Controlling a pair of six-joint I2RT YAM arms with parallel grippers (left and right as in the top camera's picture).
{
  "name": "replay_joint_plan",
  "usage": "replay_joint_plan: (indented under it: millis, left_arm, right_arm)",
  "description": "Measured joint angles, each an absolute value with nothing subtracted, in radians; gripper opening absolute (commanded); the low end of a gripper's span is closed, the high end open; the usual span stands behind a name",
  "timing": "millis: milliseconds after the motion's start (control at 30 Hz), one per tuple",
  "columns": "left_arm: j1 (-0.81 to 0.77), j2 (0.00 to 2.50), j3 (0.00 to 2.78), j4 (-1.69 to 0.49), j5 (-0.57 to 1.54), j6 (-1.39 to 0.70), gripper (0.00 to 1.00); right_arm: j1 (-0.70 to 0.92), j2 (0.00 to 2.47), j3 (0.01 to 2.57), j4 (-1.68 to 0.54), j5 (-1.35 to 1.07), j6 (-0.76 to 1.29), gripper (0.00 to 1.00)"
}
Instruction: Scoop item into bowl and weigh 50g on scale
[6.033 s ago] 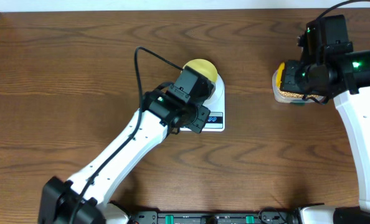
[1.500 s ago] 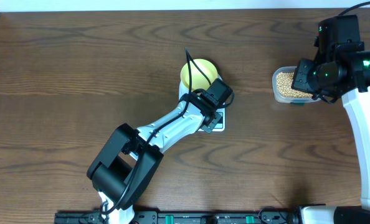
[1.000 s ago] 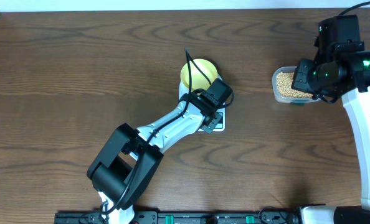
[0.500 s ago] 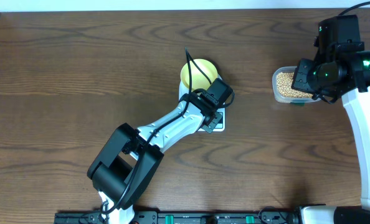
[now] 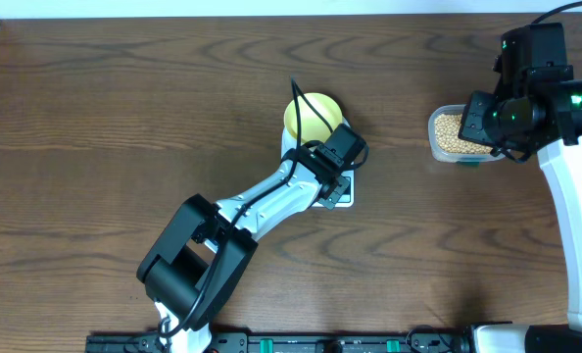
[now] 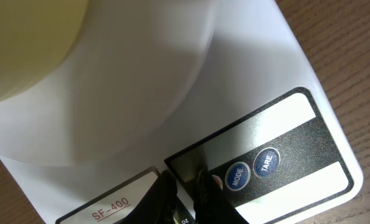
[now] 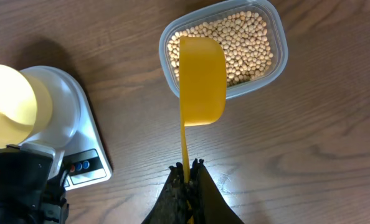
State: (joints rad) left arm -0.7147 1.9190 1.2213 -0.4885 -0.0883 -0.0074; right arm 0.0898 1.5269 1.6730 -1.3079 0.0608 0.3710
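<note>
The scale [image 5: 342,194] is set near the middle of the bench, somewhat toward the far edge; the bowl [image 5: 309,114] is stood on its platform, at the end nearer the far edge; the left gripper [image 6: 186,186] is lowered onto the scale's button strip, its fingers drawn almost together, the tips set against the panel just beside the MODE button [image 6: 237,176]; the TARE button [image 6: 267,162] is seen next to that. The beans [image 7: 247,43] are held in a clear tub [image 7: 279,59] toward the right edge; the scoop [image 7: 202,81] is poised over one rim of the tub, its thin handle clamped by the right gripper [image 7: 188,169].
</note>
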Motion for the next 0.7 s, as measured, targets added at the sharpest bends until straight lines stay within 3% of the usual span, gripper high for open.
replay_joint_plan:
  millis: [700]
  left_arm:
    - [-0.715,1.910,1.224,-0.535,-0.088,-0.023,0.15]
  right_arm:
    - [0.090,1.527,1.673,-1.295,0.061,0.371,0.01]
